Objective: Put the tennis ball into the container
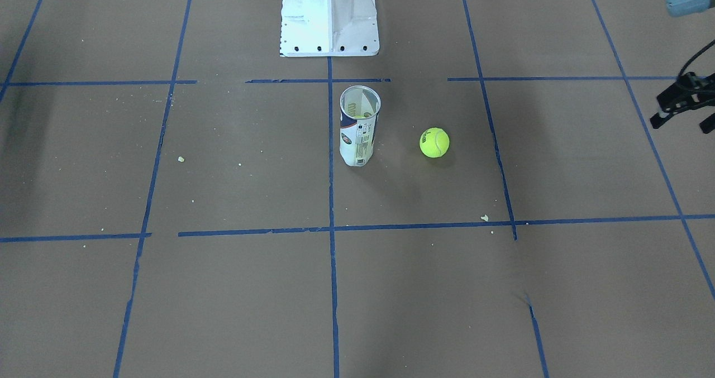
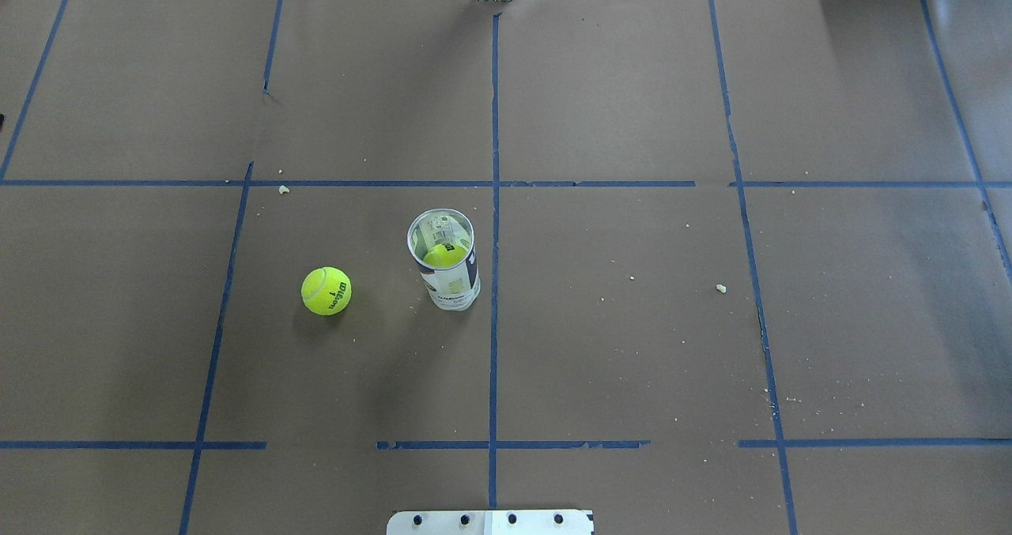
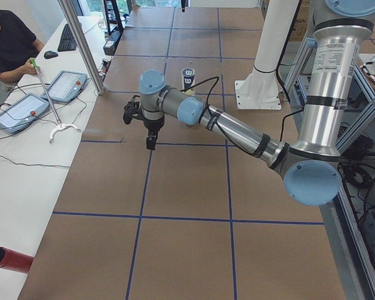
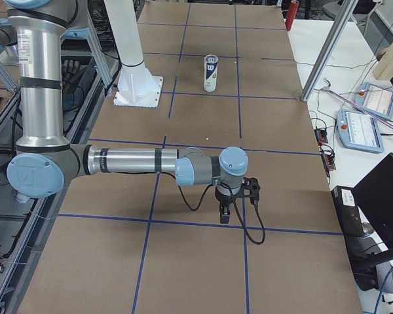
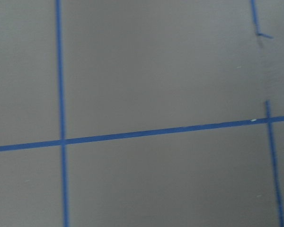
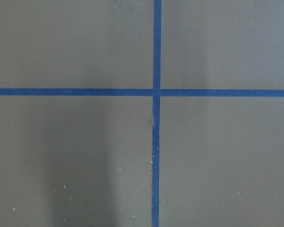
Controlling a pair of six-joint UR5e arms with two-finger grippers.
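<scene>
The neon yellow-green tennis ball [image 1: 434,142] [image 2: 326,291] lies on the brown table, a short way from the container [image 1: 359,125] [image 2: 447,270]. The clear labelled tube stands upright and open-topped, with another yellow ball [image 2: 445,254] inside it. My left gripper [image 1: 680,125] [image 3: 150,145] hangs above the table far out to the ball's side, its two black fingers apart and empty. My right gripper [image 4: 224,216] shows only in the exterior right view, far from both things, and it is open. Both wrist views show only table and tape.
The white metal pedestal [image 1: 329,18] [image 2: 490,521] stands behind the container at the robot's side. Blue tape lines grid the brown paper, with small crumbs scattered about. An operators' bench with tablets [image 3: 22,109] and a seated person [image 3: 9,44] runs along the far edge.
</scene>
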